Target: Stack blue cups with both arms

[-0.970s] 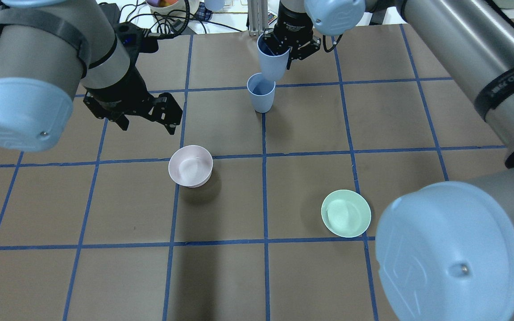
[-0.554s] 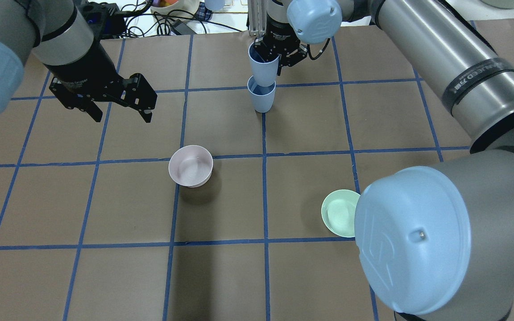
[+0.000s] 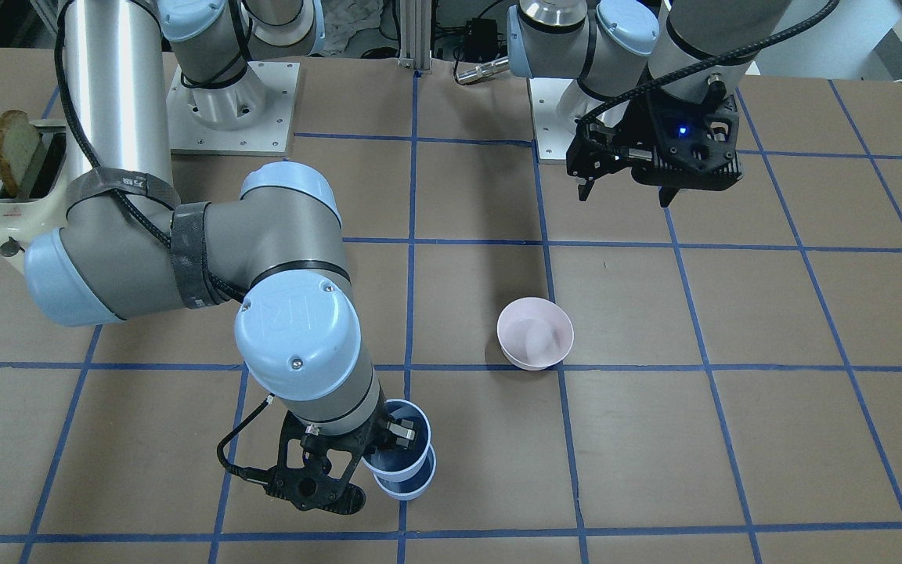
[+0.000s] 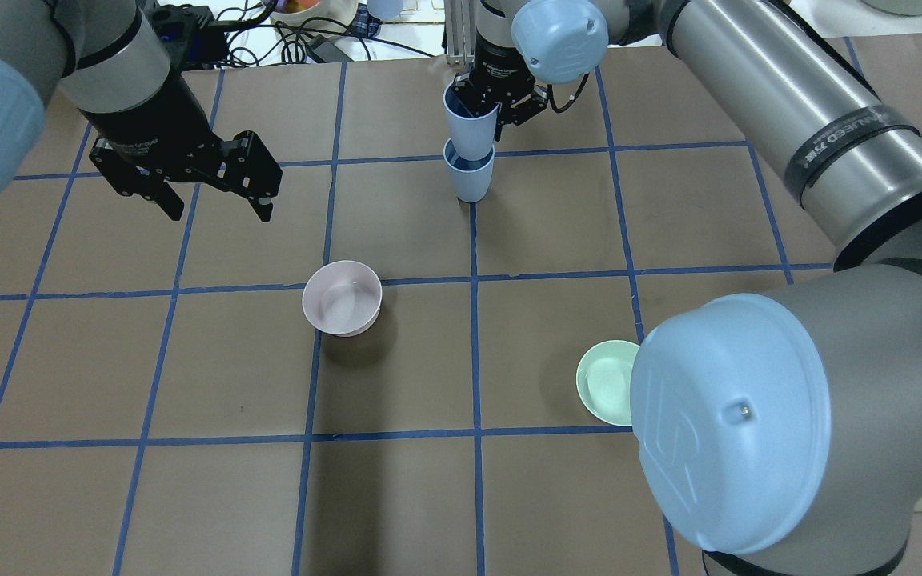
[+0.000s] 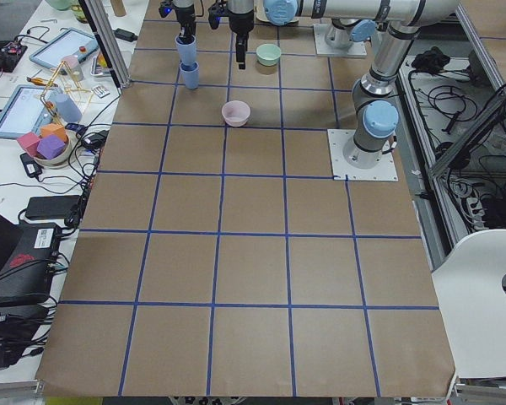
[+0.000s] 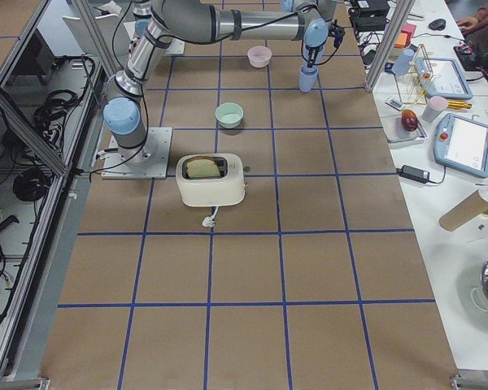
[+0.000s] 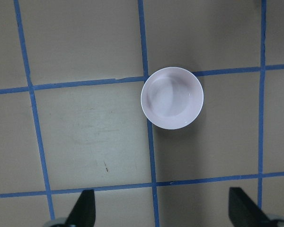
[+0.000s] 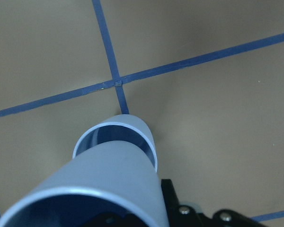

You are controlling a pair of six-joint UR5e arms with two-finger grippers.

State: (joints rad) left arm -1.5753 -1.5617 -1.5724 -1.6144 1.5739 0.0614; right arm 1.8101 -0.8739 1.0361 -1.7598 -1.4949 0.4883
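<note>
Gripping the upper cup [image 4: 469, 128] by the rim with the right gripper [image 4: 493, 108], partly inside the standing cup [image 4: 470, 181]. Holding the left gripper [image 4: 219, 210] open, well apart from that cup. Risking toppling both by releasing tilted.

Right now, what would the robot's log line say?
step: stacking cups | right claw: shut on upper blue cup, base at mouth of lower blue cup | left claw: open, empty, away from cups
</note>
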